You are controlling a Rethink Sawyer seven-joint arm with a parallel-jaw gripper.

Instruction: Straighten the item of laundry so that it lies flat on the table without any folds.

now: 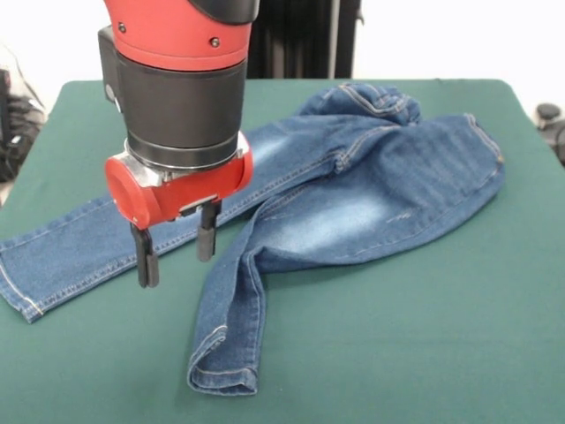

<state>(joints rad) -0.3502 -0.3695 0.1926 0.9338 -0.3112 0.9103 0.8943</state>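
Front view only. Sawyer arm (181,79), red and black, comes down from the top left, gripper (175,258) pointing straight down with its two black fingers (146,258) spread apart, nothing between them, so it's released. Fingertips hang over bare table between the trouser legs of the jeans (353,190); can't tell if the tips touch the table or sit just above it. One finger is lower in frame just on the near side of the left leg, the other is beside the crotch-side edge where the two legs split. Jeans lie across the middle of the table (424,353), not flat: waistband end is bunched up at the upper right near the table's far edge, with a folded lump of cloth at the top. One leg runs out long to the left, cuff (22,291) near the left edge of the table, fairly flat, hem stitching visible. Other leg bends down toward the camera, narrowed and creased along its length, cuff (222,375) at lower centre with the hem doubled under a bit. Faded whitish patch shows on the thigh area in the centre, another lighter patch on the upper leg behind the wrist. Tan stitching along the seams. Hip side at far right is rounded and wrinkled. Table top dark green, bare around the jeans, rounded far corners visible.
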